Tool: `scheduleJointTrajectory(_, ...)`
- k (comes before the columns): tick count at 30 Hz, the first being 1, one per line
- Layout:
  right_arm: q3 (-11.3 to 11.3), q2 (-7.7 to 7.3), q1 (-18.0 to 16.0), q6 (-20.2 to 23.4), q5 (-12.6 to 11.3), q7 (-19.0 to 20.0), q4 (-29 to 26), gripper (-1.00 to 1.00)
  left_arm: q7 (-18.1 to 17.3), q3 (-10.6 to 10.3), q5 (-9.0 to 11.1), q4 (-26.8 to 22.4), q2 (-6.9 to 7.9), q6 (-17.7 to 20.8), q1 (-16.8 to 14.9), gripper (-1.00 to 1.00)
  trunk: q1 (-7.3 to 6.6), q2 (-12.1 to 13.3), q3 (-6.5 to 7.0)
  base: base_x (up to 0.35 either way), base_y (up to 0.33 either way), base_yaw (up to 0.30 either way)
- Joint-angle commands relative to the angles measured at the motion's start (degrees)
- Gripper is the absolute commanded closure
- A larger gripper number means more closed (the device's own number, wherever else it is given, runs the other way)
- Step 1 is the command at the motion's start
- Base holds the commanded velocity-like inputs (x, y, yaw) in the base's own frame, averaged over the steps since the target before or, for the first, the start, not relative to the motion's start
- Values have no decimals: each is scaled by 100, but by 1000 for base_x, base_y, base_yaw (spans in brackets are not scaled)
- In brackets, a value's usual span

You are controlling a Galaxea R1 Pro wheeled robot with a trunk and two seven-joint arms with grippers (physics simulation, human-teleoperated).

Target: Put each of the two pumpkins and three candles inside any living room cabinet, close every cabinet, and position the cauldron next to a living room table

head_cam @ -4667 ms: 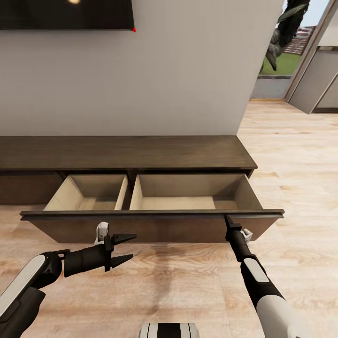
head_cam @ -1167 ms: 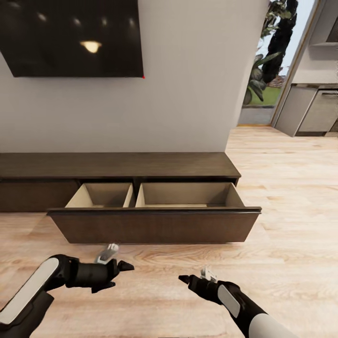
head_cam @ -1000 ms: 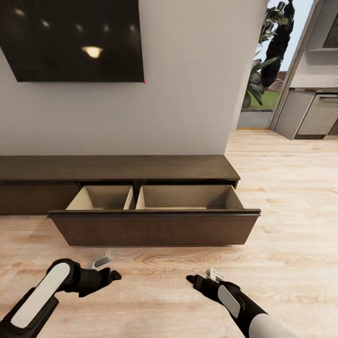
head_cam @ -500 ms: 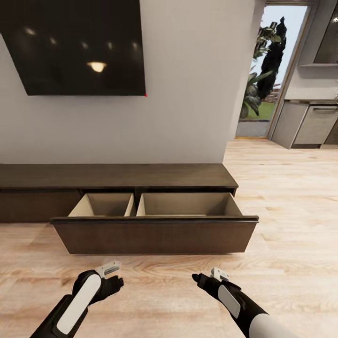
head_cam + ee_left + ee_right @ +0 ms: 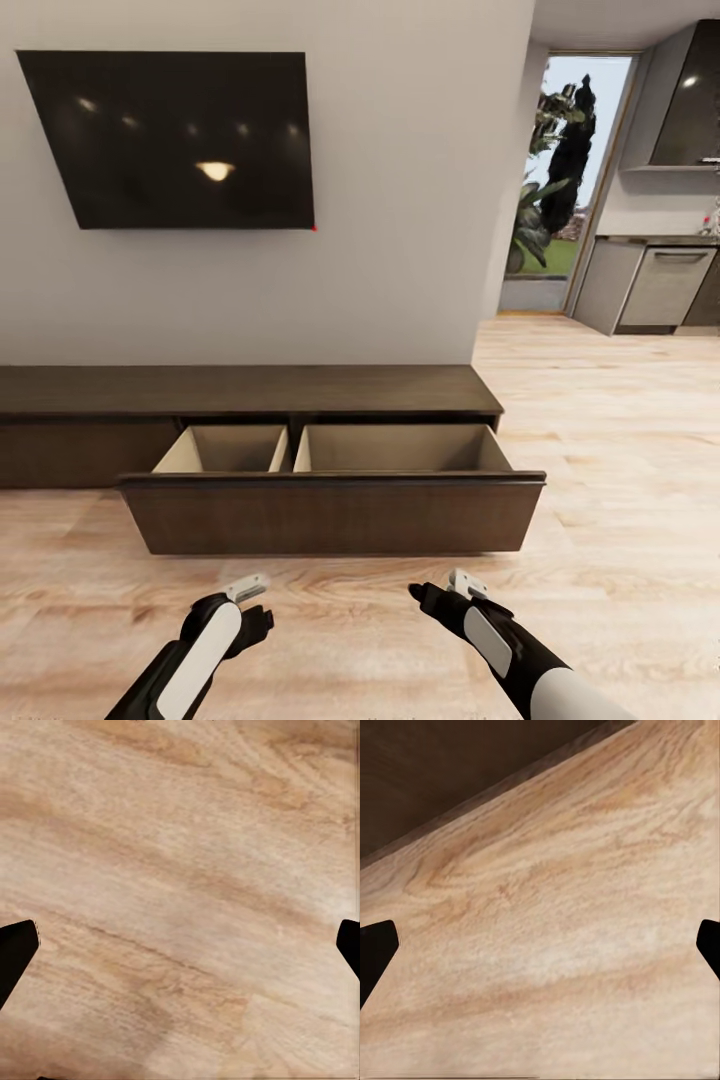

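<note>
black arms (image 5: 480,625), white panels

A black television (image 5: 180,138) is mounted on the grey wall (image 5: 400,200). To the right of the television, a doorway with greenery (image 5: 560,170) is seen — beyond it, grey kitchen cupboards (image 5: 650,285). Pale wooden floor (image 5: 620,450) is spread below — its grain is shown closely in both wrist views.

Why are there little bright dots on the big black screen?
Head view: the TV is glossy and mirrors ceiling lights, one large glow and smaller spots. Left wrist view: the wood floor looks soft and blurry. Right wrist view: equally soft, with a dark cabinet front in one corner.
</note>
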Motion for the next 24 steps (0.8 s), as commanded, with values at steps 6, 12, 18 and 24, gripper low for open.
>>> scheduleJointTrajectory(6, 44, -6, -1, 15, -2, -2, -3, -100, 50, -16, 49, -32, 15, -1, -2, -100, -19, 6, 109, -247, 58, 0)
scheduleJointTrajectory(12, 81, -15, -3, 54, 1, -8, -3, -100, 49, -31, 49, -37, -3, -1, -2, -100, -34, 14, 190, -45, 9, 0)
scheduleJointTrajectory(18, 568, 9, -1, 59, -2, -51, -3, -100, 48, -43, 54, -40, -7, -1, -2, -100, -50, 22, 267, -4, 1, 0)
scheduleJointTrajectory(24, 748, 16, -3, 60, -1, -70, -3, -100, 48, -44, 58, -41, -4, -1, 16, -100, -65, 30, 344, -7, 7, 4)
